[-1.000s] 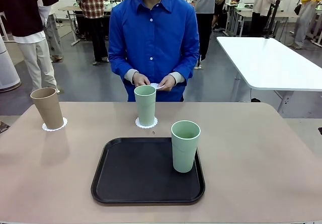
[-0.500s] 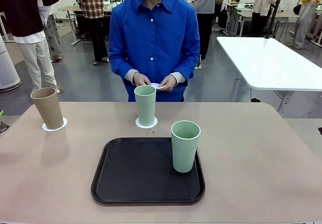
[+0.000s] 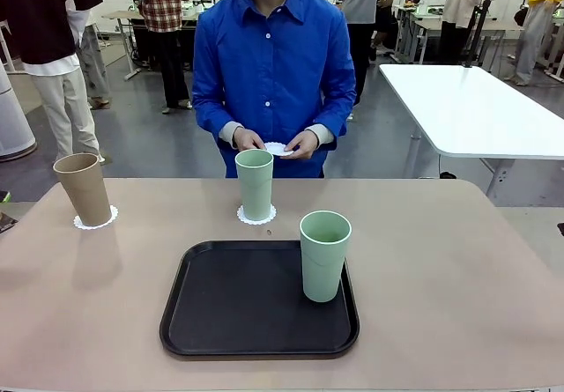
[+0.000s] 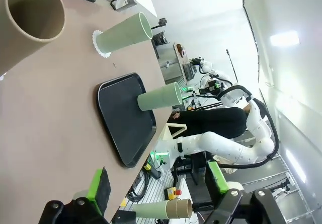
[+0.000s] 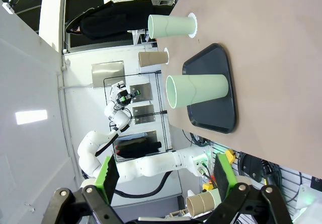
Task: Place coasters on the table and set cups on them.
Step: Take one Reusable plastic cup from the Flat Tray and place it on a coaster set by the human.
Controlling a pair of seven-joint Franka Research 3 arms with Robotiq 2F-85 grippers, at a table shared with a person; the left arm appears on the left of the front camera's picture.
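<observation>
We count two cups settled on the surface (image 3: 458,260): the tan cup (image 3: 84,189) and one green cup (image 3: 255,183), each on a coaster (image 3: 95,227). The last green cup (image 3: 324,255) stands on the black tray (image 3: 238,304), and the person (image 3: 269,66) holds the third coaster (image 3: 280,149) off the surface at the far side. Our left claw (image 4: 157,183) and right claw (image 5: 166,176) both gape wide, empty. Reaching early could crowd the person's hands. Gripping the tall cup high could tip it, and landing off-centre could skid or crumple the paper.
</observation>
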